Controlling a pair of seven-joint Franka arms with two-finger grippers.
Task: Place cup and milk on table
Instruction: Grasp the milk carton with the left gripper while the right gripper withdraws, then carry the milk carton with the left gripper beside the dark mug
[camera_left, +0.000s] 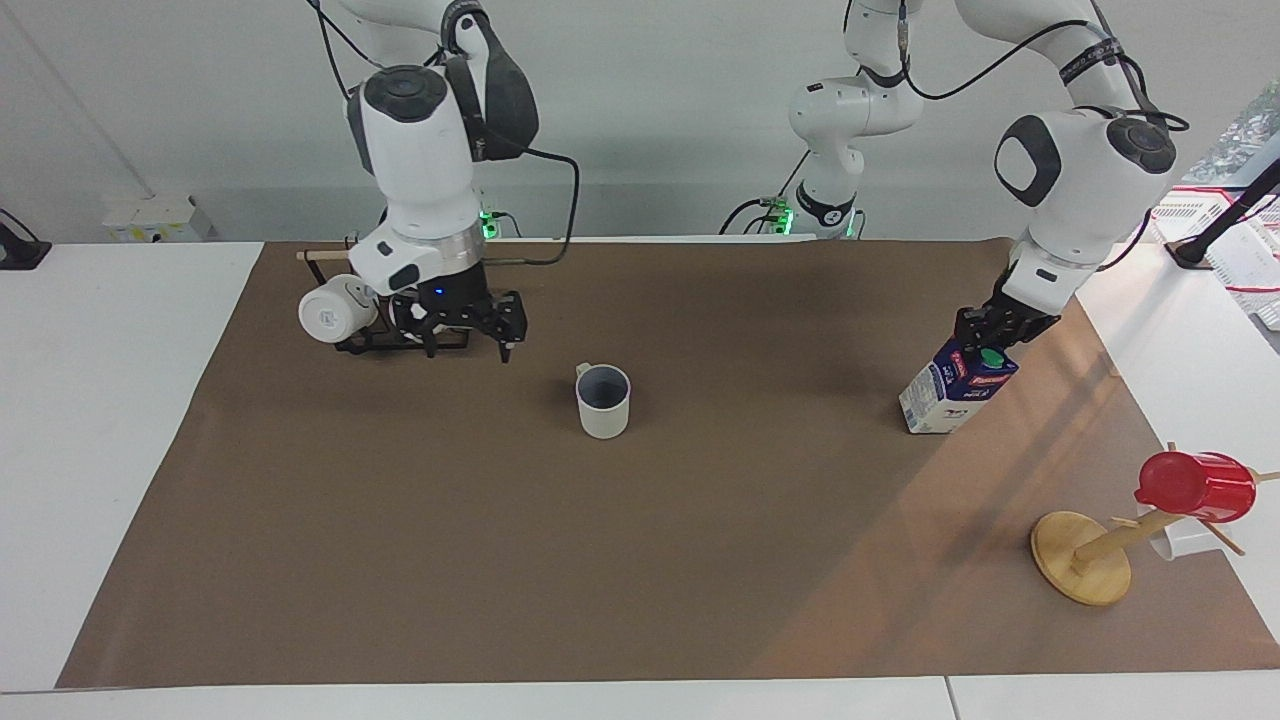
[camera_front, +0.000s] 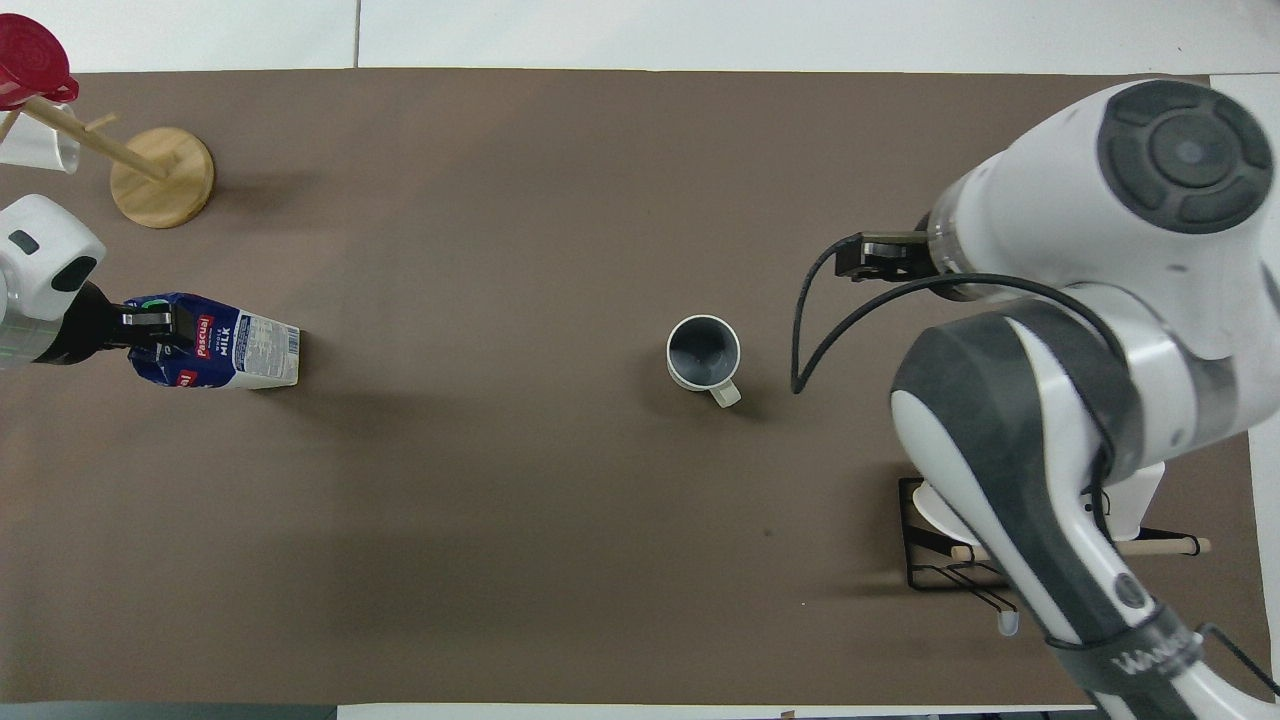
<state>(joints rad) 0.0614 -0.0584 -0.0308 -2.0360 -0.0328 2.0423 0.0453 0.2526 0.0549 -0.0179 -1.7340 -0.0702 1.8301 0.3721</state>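
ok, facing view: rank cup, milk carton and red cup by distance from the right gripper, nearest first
From the right gripper, open in front of the mug rack:
1. Cup: standing free mid-table, closest.
2. Milk carton: toward the left arm's end, with the left gripper at its top.
3. Red cup: on the wooden stand at the left arm's end, farther from the robots than the carton.

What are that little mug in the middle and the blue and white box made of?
The cup looks like glazed ceramic: thick off-white wall, smooth grey-blue inside, moulded loop handle. The milk looks like coated paperboard: folded gable top, sharp printed faces, with what seems a plastic green cap. Both are judged by look alone.
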